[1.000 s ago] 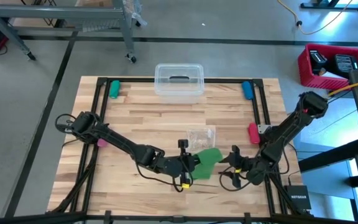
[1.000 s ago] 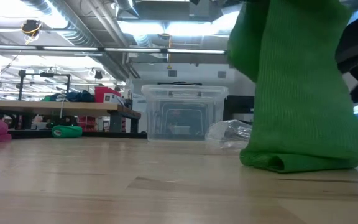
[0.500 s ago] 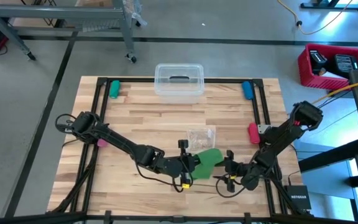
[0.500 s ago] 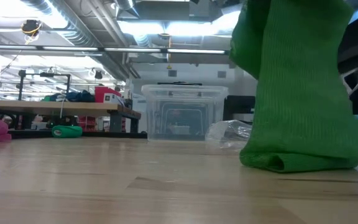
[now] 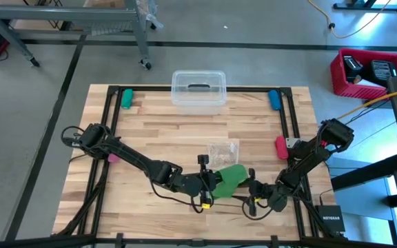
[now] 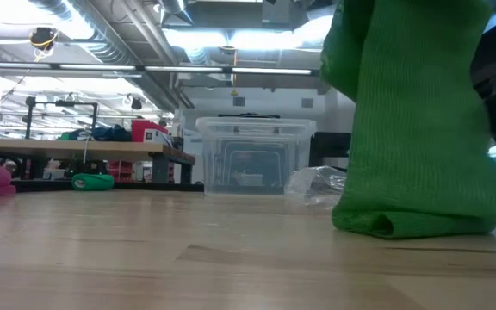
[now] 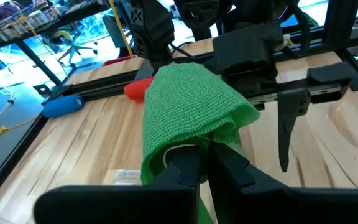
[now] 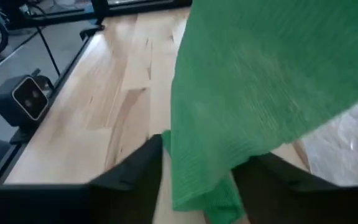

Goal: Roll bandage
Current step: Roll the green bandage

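Looking down, you see the wooden table [image 5: 157, 131], then the bandage [image 5: 229, 178] bunched between both grippers, its long axis running from the left gripper [image 5: 209, 184], clenched on one end, toward the right gripper [image 5: 251, 189], whose fingers straddle the hanging fabric; whether they grip it is unclear.

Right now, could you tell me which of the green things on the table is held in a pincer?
The bandage, the draped green fabric near the table's front: the left pincer is shut on it. The small green cylinder lies untouched at the far left corner.
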{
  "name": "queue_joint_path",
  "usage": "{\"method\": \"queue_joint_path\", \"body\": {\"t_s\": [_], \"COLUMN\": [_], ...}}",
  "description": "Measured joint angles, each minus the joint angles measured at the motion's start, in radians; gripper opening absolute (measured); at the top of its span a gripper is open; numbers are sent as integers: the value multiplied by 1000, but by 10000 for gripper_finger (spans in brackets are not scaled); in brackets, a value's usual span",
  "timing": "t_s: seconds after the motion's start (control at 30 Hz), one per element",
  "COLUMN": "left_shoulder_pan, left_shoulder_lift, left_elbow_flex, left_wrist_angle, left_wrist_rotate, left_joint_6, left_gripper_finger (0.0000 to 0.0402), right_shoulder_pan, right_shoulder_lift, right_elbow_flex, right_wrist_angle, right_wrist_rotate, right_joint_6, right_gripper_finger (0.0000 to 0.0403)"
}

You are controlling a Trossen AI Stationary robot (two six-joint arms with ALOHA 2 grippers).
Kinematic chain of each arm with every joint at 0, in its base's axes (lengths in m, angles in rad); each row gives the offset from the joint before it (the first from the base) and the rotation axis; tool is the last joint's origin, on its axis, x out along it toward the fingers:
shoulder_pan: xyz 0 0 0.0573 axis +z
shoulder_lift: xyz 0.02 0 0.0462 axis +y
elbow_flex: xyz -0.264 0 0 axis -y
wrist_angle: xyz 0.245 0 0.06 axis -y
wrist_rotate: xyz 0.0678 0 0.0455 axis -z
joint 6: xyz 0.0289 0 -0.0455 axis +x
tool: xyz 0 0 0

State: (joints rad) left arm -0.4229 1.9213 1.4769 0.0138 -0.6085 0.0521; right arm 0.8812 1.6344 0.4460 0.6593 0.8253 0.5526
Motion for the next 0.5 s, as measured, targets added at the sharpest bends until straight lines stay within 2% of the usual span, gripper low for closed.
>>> {"method": "queue_joint_path", "body": {"t_s": [0.13,0.2,0.33,0.5], "left_shoulder_pan": [-1,-1,-3,-2], "left_shoulder_lift": [0,0,0,0], "left_elbow_flex": [0,0,0,0], "left_wrist_angle": [-5,-5,-7,-43], "left_wrist_rotate": [0,0,-1,-1], "left_joint_6": [3,1,13,8], "left_gripper_finger": [11,11,11,11], "right_shoulder_pan": [3,33,104,127], "right_shoulder_lift": [-12,-47,-160,-335], "right_elbow_flex": [2,28,111,297], "right_wrist_angle": [43,43,-61,-501], "right_wrist_rotate": [-56,-98,-28,15], "right_joint_6": [-44,-120,-231,-352], "right_gripper_finger": [67,19,20,6]}}
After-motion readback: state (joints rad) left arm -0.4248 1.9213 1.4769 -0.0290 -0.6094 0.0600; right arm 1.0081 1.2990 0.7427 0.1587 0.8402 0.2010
